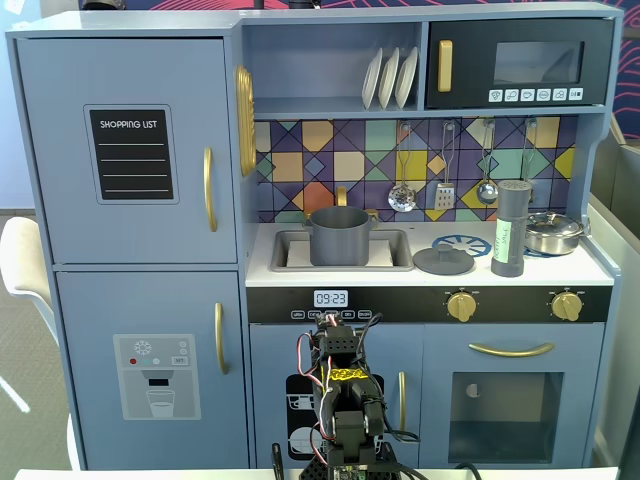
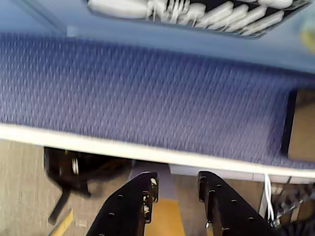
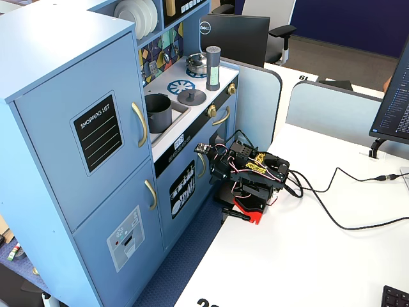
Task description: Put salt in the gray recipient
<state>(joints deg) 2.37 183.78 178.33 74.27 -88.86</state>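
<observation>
Arm folded low before toy kitchen, pincer slightly parted, empty. Salt stood on worktop right of gray recipient in sink. Best approach: rise, grip shaker mid-body, upright.

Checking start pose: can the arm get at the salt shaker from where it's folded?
Probably yes. The salt stands upright on the counter's right end, apart from the flat lid and steel pan, nothing in front. The arm is folded low below counter height, so it must rise first.
</observation>
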